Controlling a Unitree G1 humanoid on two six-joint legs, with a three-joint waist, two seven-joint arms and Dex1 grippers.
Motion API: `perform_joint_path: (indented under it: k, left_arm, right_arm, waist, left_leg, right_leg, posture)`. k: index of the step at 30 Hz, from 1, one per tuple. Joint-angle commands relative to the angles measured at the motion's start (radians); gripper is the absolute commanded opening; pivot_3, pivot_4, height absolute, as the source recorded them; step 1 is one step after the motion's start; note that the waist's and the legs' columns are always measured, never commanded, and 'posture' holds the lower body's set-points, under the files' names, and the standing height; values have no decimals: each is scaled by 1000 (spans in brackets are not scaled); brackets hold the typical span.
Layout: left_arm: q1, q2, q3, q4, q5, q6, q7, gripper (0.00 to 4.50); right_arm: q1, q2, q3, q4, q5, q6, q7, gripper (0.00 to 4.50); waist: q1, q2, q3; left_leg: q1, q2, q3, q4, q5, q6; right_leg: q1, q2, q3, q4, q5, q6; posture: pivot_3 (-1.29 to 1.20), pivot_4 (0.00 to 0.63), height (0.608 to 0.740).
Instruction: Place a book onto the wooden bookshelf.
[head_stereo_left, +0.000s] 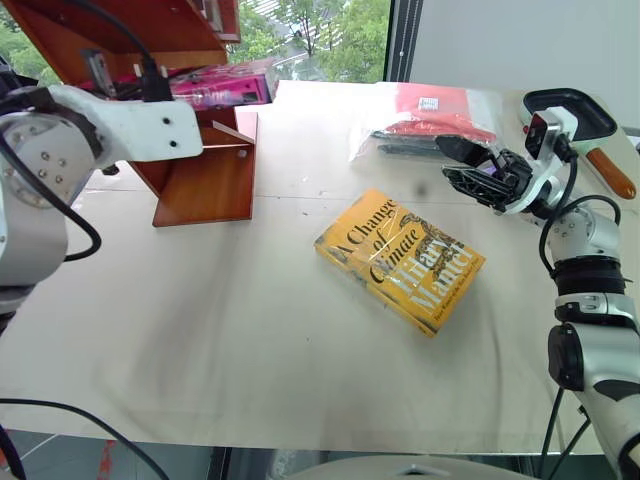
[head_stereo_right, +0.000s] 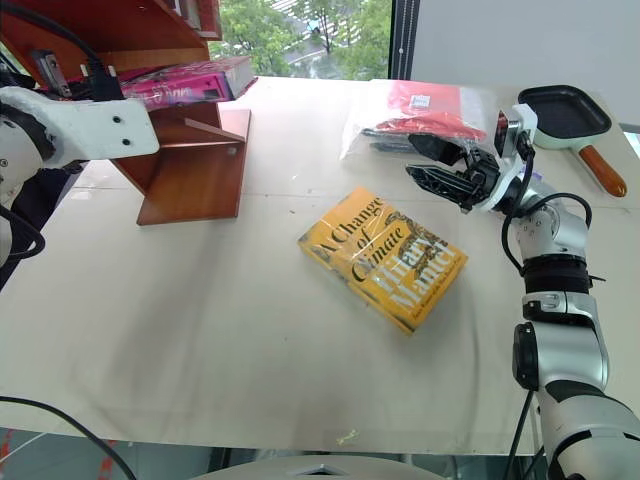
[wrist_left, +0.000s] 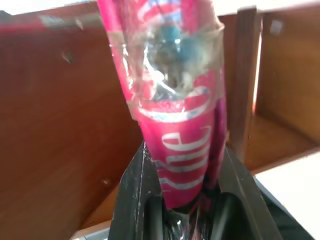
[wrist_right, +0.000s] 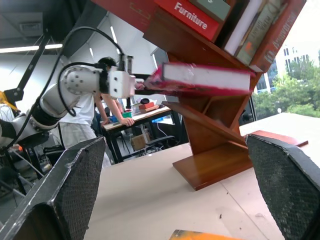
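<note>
My left gripper (wrist_left: 185, 200) is shut on one end of the magenta-pink book (head_stereo_left: 225, 85), its black fingers (wrist_left: 135, 200) pressed to both covers. In the right wrist view the book (wrist_right: 205, 77) is held level, its far end reaching into the reddish-brown wooden bookshelf (head_stereo_left: 205, 180), below an upper board of books and above a slanted lower board (wrist_right: 210, 135). I cannot tell whether it touches a board. My right gripper (head_stereo_left: 470, 165) hangs open and empty above the table's right side, pointing toward the shelf.
A yellow "A Change of Climate" book (head_stereo_left: 400, 258) lies mid-table. Behind it is a clear plastic bag with something red inside (head_stereo_left: 430, 115). A black pan with an orange handle (head_stereo_right: 565, 110) sits at the far right. A person (wrist_right: 107, 105) stands in the background behind my left arm.
</note>
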Motion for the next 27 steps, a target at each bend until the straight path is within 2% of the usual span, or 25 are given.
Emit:
perform_joint_path:
  k: [1,6,10,16,22,24,25,27]
  left_arm:
    - [-29,1,33,37,35,-28,-8,198]
    - [-31,-26,35,81,55,-42,-13,198]
    - [-56,-82,46,90,36,-19,-28,198]
    - [-56,-94,46,103,42,-27,-48,198]
    - [-55,-81,46,112,45,-21,-91,198]
    - [-49,-70,46,110,44,-12,-120,1220]
    - [-50,-68,48,113,47,-17,-120,1527]
    - [-55,-74,54,116,52,-12,-121,2431]
  right_arm:
    - [-13,-3,-40,-57,30,16,-23,4427]
    - [-9,-3,-52,-71,29,22,-58,4427]
    - [-15,17,-62,-68,5,-14,-124,4427]
    - [-10,32,-46,-61,-56,-72,-206,4427]
    - [-5,43,-45,-65,-63,-74,-213,4427]
    - [-6,46,-43,-60,-67,-77,-212,4500]
    - [-7,47,-42,-57,-68,-78,-211,4500]
    - [-9,48,-42,-54,-70,-78,-210,4500]
  waist:
    - [0,0,0]
    - [-3,0,0]
    - [-3,0,0]
    - [-3,0,0]
    - [-5,0,0]
    - [-5,0,0]
    - [-5,0,0]
    - [-4,0,0]
  left_leg:
    - [0,0,0,0,0,0]
    - [0,0,0,1,0,0]
    - [0,0,0,3,0,0]
    - [1,0,1,6,0,0]
    - [1,0,1,6,0,0]
    - [1,0,2,6,0,0]
    - [1,0,2,6,0,0]
    - [1,0,2,6,0,0]
  right_leg:
    - [0,0,0,0,0,0]
    - [0,0,1,1,0,0]
    - [-1,0,1,6,0,0]
    - [-3,0,4,10,0,0]
    - [-3,0,5,11,0,0]
    - [-3,0,5,11,0,0]
    - [-3,0,5,11,0,0]
    - [-3,0,5,11,0,0]
  posture:
    - [0,150,731]
    - [0,150,731]
    - [0,150,731]
    - [0,150,731]
    - [0,150,731]
    - [0,150,731]
    - [0,150,731]
    - [0,150,731]
